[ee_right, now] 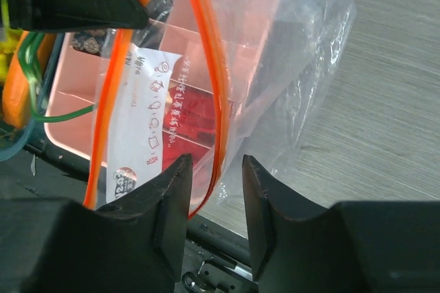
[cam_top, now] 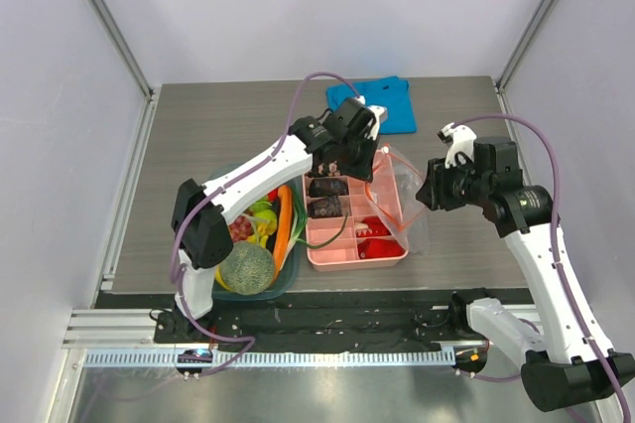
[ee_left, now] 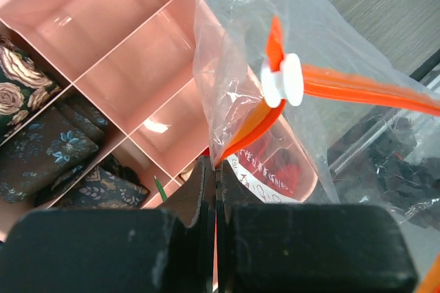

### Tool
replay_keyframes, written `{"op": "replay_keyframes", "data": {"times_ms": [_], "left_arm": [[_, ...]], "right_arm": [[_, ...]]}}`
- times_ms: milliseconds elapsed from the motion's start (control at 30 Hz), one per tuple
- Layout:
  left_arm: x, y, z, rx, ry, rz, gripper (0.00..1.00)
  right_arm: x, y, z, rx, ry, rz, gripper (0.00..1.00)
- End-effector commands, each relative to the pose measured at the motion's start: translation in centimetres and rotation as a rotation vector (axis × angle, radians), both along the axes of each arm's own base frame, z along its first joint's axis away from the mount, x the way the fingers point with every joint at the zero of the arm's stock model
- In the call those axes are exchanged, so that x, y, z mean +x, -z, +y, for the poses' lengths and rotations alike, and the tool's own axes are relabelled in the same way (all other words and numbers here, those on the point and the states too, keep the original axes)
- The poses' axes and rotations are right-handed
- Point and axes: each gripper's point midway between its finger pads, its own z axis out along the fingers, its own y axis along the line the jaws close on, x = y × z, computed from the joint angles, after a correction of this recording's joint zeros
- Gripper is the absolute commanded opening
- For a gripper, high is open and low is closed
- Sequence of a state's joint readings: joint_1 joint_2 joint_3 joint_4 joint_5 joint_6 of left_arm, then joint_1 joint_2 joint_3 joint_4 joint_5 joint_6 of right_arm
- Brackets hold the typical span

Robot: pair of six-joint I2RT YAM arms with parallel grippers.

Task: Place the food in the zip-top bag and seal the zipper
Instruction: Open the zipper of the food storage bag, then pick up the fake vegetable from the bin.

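The clear crinkly zip-top bag [cam_top: 405, 207] is hanging mouth-open over the right edge of the pink compartment tray [cam_top: 357, 262] on the grey desk [cam_top: 198, 145]. The left hand [ee_left: 214, 169] is pinching the end of the orange-red zipper strip [ee_left: 357, 90], fingers together, near the white slider [ee_left: 283, 81]. The right hand [ee_right: 216, 166] is sitting with its fingers apart, the strip passing between them. The rough grey-green netted melon [cam_top: 246, 266] is lying in the teal basket [cam_top: 286, 282].

Top view high at 6 o'clock, looking down toward 12 o'clock, both wrist views close-up, all sharing the zip-top bag [cam_top: 402, 195].
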State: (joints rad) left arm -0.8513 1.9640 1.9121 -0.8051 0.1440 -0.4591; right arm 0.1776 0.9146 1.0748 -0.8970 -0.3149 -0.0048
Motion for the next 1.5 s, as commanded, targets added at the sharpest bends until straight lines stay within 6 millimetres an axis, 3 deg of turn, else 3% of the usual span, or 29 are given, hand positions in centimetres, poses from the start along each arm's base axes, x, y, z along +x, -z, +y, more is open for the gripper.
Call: {"op": "replay_keyframes", "data": {"times_ms": [0, 33, 133, 333, 433, 500, 600, 800, 900, 933, 1000, 1033, 1100, 1133, 1267, 1400, 1467], "left_arm": [[0.3, -1.0, 0.2, -0.026, 0.008, -0.024, 0.00], [0.4, -0.9, 0.4, -0.023, 0.005, -0.023, 0.00], [1.1, -0.2, 1.1, -0.011, -0.014, -0.014, 0.00], [3.2, 2.1, 3.7, 0.038, -0.053, -0.015, 0.00], [2.5, 2.4, 3.1, 0.023, 0.004, 0.008, 0.00], [1.9, 1.4, 1.9, -0.023, 0.059, 0.013, 0.00], [0.4, -0.6, 0.6, -0.092, 0.156, 0.006, 0.10], [-1.5, -4.1, 1.4, -0.167, 0.236, -0.041, 0.52], [-2.6, -7.1, 3.6, -0.221, 0.268, -0.074, 0.76], [-2.2, -8.1, 5.0, -0.252, 0.260, -0.083, 0.88], [-3.3, -10.2, 7.6, -0.299, 0.254, -0.112, 0.98], [-2.9, -10.7, 9.6, -0.311, 0.229, -0.114, 1.00], [-4.8, -11.7, 12.3, -0.335, 0.258, -0.105, 1.00], [-4.5, -11.5, 14.1, -0.294, 0.272, -0.148, 1.00], [-9.8, -8.9, 19.5, -0.122, 0.421, -0.149, 1.00], [-14.1, -6.9, 22.7, -0.046, 0.536, -0.148, 0.91], [-14.7, -5.6, 23.7, 0.003, 0.553, -0.147, 0.91]], "right_arm": [[0.1, -3.2, 0.1, 0.012, -0.017, -0.080, 0.31], [-0.1, -3.1, -0.1, 0.001, -0.014, -0.076, 0.15], [-0.6, -2.8, -0.9, -0.047, -0.006, -0.079, 0.01], [-0.7, -2.6, -3.3, -0.158, 0.060, -0.118, 0.01], [-0.5, -2.1, -3.1, -0.135, 0.076, -0.100, 0.01], [0.0, -1.5, -2.5, -0.099, 0.076, -0.087, 0.01], [0.7, -1.1, -1.7, -0.054, 0.078, -0.084, 0.01], [1.5, -0.5, -0.9, -0.004, 0.084, -0.063, 0.01], [1.6, -0.4, -0.7, 0.007, 0.083, -0.055, 0.01], [1.6, -0.2, -0.6, 0.006, 0.081, -0.052, 0.01], [1.7, -0.3, -0.5, 0.015, 0.082, -0.058, 0.01], [1.7, -0.3, -0.5, 0.019, 0.080, -0.058, 0.01], [1.8, -0.3, -0.4, 0.027, 0.085, -0.057, 0.01], [1.8, -0.2, -0.3, 0.032, 0.085, -0.053, 0.01], [1.9, 0.0, -0.1, 0.047, 0.091, -0.044, 0.01], [2.2, -0.1, 0.0, 0.058, 0.096, -0.041, 0.01], [2.3, -0.1, 0.0, 0.056, 0.097, -0.040, 0.01]]}}
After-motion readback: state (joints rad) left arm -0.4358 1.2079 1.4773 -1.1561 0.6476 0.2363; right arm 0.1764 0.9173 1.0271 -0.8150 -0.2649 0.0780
